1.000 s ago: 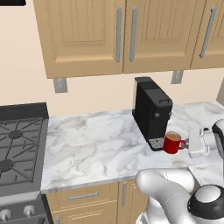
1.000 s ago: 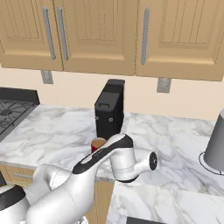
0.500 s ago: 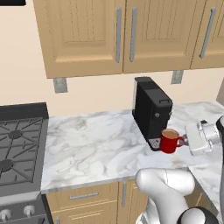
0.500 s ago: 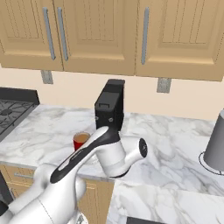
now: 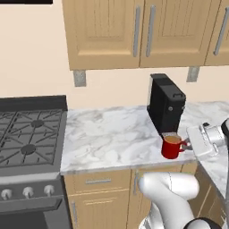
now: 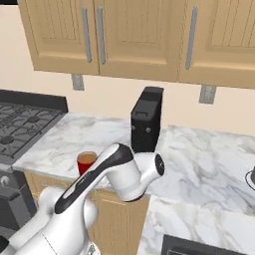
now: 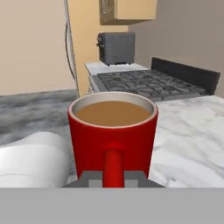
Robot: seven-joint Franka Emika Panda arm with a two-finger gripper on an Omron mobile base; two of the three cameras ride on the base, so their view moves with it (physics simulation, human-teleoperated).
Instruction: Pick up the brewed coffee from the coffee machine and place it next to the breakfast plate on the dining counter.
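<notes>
Upright red mug (image 7: 113, 135), brown-filled.

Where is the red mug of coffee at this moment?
The red mug is held by its handle in the end effector, just in front of the black coffee machine, above the front edge of the marble worktop, right of the stove.

red mug (image 7: 113, 135) | upright, coffee-filled | before black coffee machine (image 5: 165, 103)

Two base views flanking arm, sharing coffee machine (image 5: 166, 104), hand view close
</notes>
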